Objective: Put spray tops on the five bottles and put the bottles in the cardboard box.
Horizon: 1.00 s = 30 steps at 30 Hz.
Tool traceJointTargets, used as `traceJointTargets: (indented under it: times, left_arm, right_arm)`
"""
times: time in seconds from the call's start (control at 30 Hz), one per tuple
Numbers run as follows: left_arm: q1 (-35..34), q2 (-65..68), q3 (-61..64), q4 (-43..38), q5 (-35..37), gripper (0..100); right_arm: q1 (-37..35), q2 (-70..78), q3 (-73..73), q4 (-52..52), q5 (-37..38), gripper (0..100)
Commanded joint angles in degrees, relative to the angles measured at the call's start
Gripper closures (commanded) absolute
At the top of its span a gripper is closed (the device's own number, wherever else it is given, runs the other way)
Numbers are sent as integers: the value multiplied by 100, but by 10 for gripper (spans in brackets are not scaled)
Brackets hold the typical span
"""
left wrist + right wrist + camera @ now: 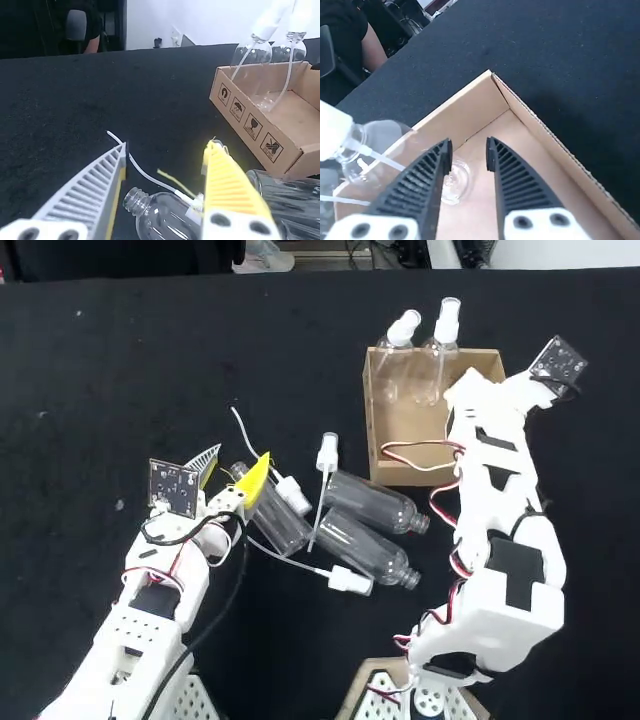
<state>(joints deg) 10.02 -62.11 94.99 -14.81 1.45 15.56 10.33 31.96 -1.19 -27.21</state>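
Your left gripper (166,150) is open, fingers above an uncapped bottle (160,220) lying on the table (75,100); your right gripper (468,145) hangs narrowly open over a box (470,107) corner, near two capped bottles (395,370) standing inside.

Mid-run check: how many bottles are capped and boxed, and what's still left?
Done: two capped bottles stand in the cardboard box. In hand: nothing gripped; the left gripper is open above an uncapped bottle lying on the table, and the right gripper hangs open over the box. Left: that bottle and two other uncapped bottles, with three loose spray tops beside them, need capping and boxing.
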Motion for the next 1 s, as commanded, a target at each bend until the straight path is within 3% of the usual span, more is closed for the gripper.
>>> traceJointTargets:
  times: [0.0, 0.97]
  left_arm:
    - [13, -132, 31, -105, -70, 758]
    - [13, -132, 48, -114, -70, 758]
  right_arm:
    - [-237, -127, -75, -149, -44, 911]
    - [-79, -233, 136, -519, -53, 910]
